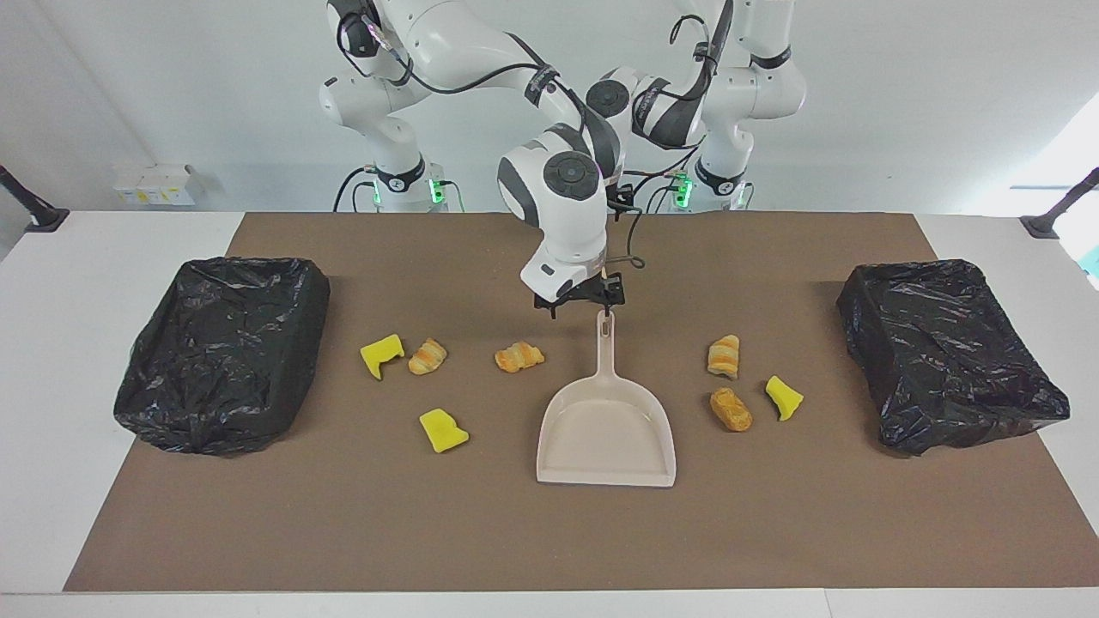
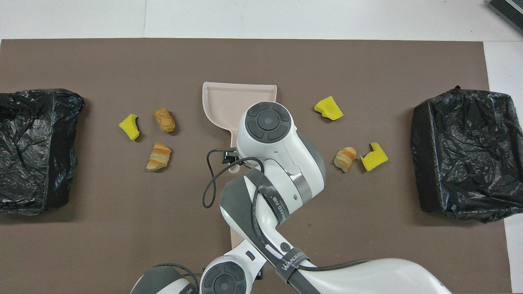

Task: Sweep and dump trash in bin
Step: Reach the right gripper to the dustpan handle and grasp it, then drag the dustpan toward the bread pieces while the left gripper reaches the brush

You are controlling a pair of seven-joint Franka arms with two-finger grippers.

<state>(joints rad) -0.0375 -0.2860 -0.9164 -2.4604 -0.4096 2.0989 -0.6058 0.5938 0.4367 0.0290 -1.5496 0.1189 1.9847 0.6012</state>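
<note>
Several trash pieces lie on the brown mat on both sides of a beige dustpan (image 1: 605,433): yellow chunks (image 1: 381,354) (image 1: 443,430) (image 1: 783,396), croissants (image 1: 427,355) (image 1: 519,357) (image 1: 724,355) and a bread roll (image 1: 731,408). One black-lined bin (image 1: 223,352) stands at the right arm's end, another bin (image 1: 949,352) at the left arm's end. My right gripper (image 1: 582,307) hangs open just over the tip of the dustpan's handle (image 1: 606,324), with nothing between its fingers. The right arm hides my left gripper; its jaws stand wide.
A sliver of the beige brush handle (image 2: 236,239) shows on the mat near the robots, beside the right arm. In the overhead view the right arm covers part of the dustpan (image 2: 224,98) and one croissant. White table surrounds the mat.
</note>
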